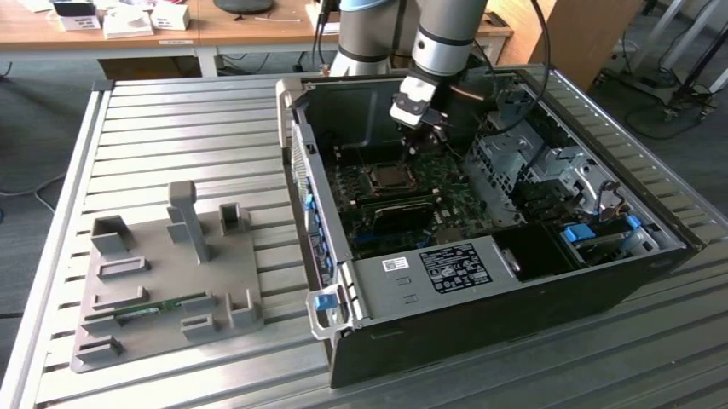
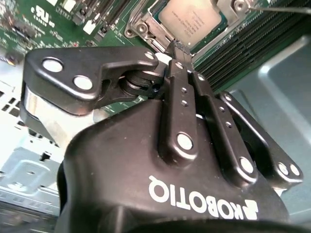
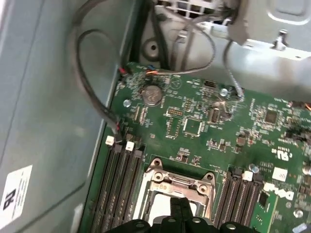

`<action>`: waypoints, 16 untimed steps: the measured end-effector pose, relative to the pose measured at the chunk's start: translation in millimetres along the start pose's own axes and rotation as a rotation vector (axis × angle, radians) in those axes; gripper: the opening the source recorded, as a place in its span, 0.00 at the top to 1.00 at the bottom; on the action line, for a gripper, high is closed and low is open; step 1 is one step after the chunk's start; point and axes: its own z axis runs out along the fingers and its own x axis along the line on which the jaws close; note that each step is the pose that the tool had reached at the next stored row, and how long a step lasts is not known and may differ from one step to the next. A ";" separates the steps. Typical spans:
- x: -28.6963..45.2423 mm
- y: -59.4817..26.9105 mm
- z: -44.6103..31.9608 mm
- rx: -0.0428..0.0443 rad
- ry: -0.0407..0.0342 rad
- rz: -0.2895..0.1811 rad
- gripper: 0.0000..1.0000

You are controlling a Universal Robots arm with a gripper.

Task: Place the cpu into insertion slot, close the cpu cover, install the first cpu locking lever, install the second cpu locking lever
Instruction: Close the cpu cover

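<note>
In the open computer case (image 1: 637,281), the cpu (image 2: 190,18) lies in its socket on the green board (image 1: 438,192), pale metal face up. The cpu cover (image 2: 141,26), a silvery frame, lies flat around it; in the first wrist view, the cover (image 3: 177,178) shows beside the memory slots. My gripper (image 2: 177,48) hangs just above the socket's edge, fingers pressed together with nothing between them. In the exterior view, the gripper (image 1: 437,139) sits over the board, just beyond the socket (image 1: 390,176). A thin metal lever rod (image 2: 282,8) runs beside the socket.
Black cables (image 3: 92,97) loop along the case wall near the board. Memory slots (image 3: 121,179) flank the socket. A drive cage (image 1: 512,158) stands on the exterior view's right of the board. A grey fixture plate (image 1: 159,290) lies on the slatted table beside the case.
</note>
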 end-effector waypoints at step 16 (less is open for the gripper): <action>0.0 0.0 0.7 0.0030 -0.0043 -0.173 0.89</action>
